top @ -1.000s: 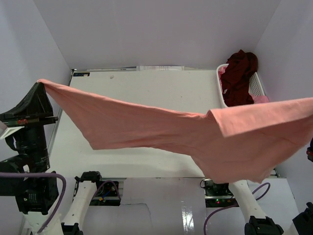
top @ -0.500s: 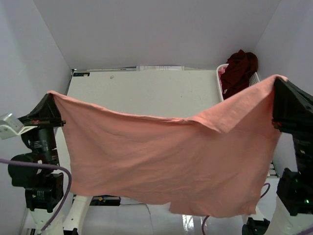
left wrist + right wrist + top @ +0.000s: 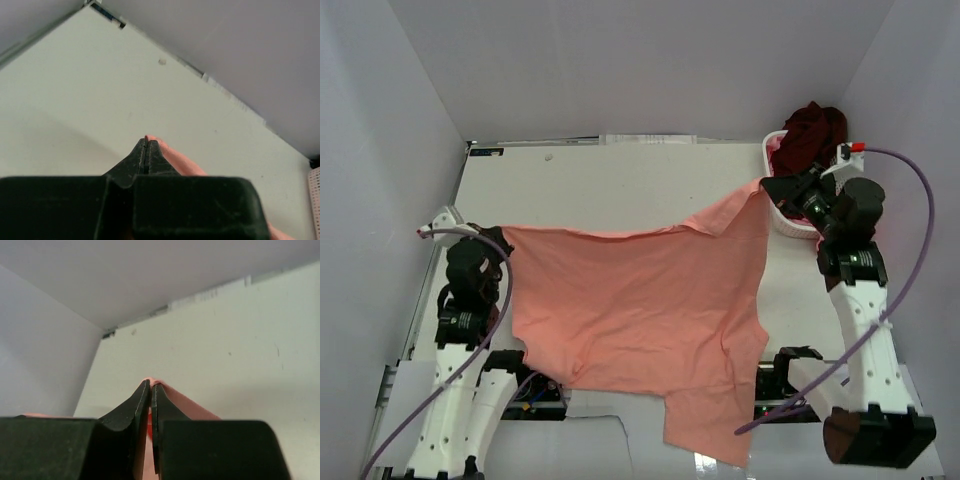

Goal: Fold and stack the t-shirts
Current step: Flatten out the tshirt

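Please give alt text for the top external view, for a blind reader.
The left gripper and right gripper, both shut, hold a salmon-pink t-shirt spread over a white table. A dark maroon shirt lies heaped in a white basket at the far right.

One salmon-pink shirt (image 3: 630, 300), one dark maroon shirt (image 3: 810, 130), one white basket (image 3: 786, 224), one table (image 3: 620, 180), and two robot arms: left arm (image 3: 460, 320) and right arm (image 3: 860, 300).

The t-shirt (image 3: 640, 300) stretches across the table (image 3: 620, 180) from left pincer (image 3: 503, 234) to right pincer (image 3: 766, 184); basket (image 3: 771, 140) behind, far right.
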Robot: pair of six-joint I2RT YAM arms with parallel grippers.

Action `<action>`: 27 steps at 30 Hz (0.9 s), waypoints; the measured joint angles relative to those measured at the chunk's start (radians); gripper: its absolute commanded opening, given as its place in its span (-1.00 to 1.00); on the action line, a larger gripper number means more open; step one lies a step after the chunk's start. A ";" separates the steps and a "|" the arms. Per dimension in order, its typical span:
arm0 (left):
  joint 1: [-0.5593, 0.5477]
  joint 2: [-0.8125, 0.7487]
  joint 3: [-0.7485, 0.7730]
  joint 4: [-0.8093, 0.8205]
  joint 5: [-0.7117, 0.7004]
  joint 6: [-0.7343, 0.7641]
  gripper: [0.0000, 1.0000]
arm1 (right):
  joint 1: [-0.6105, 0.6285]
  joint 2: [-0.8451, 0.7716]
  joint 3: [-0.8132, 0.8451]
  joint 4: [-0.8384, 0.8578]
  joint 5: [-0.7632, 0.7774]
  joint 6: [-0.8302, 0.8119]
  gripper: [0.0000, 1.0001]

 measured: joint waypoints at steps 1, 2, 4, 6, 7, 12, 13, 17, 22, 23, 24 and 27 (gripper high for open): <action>0.000 0.030 -0.030 0.013 -0.004 -0.017 -1.00 | 0.001 0.055 -0.011 -0.010 -0.006 -0.004 -0.85; 0.000 0.068 -0.061 0.026 -0.007 -0.034 -1.00 | 0.004 0.109 -0.013 -0.022 -0.010 -0.011 -0.85; 0.000 0.159 -0.107 0.062 -0.013 -0.061 -1.00 | 0.016 0.231 -0.008 -0.033 -0.014 -0.033 -0.85; 0.000 0.276 -0.128 0.103 -0.018 -0.086 -1.00 | 0.037 0.351 0.013 -0.054 -0.016 -0.060 -0.85; -0.001 0.340 -0.129 0.124 -0.021 -0.098 -1.00 | 0.050 0.417 0.029 -0.060 -0.018 -0.074 -0.85; -0.001 0.603 -0.103 0.221 -0.040 -0.137 -1.00 | 0.095 0.703 0.159 -0.071 -0.027 -0.126 -0.85; -0.001 0.645 -0.088 0.235 -0.046 -0.137 -1.00 | 0.100 0.750 0.185 -0.071 -0.027 -0.134 -0.85; -0.001 0.785 0.007 0.301 -0.067 -0.116 -1.00 | 0.113 0.904 0.312 -0.078 -0.022 -0.161 -0.85; 0.000 0.938 0.150 0.367 -0.083 -0.069 -1.00 | 0.122 1.075 0.522 -0.117 0.001 -0.198 -0.84; 0.000 0.964 0.167 0.380 -0.085 -0.061 -1.00 | 0.124 1.107 0.569 -0.128 0.007 -0.208 -0.85; 0.001 0.990 0.180 0.393 -0.087 -0.054 -1.00 | 0.124 1.133 0.605 -0.133 0.015 -0.215 -0.85; 0.006 1.049 0.194 0.423 -0.088 -0.040 -1.00 | 0.125 1.213 0.722 -0.166 0.036 -0.236 -0.85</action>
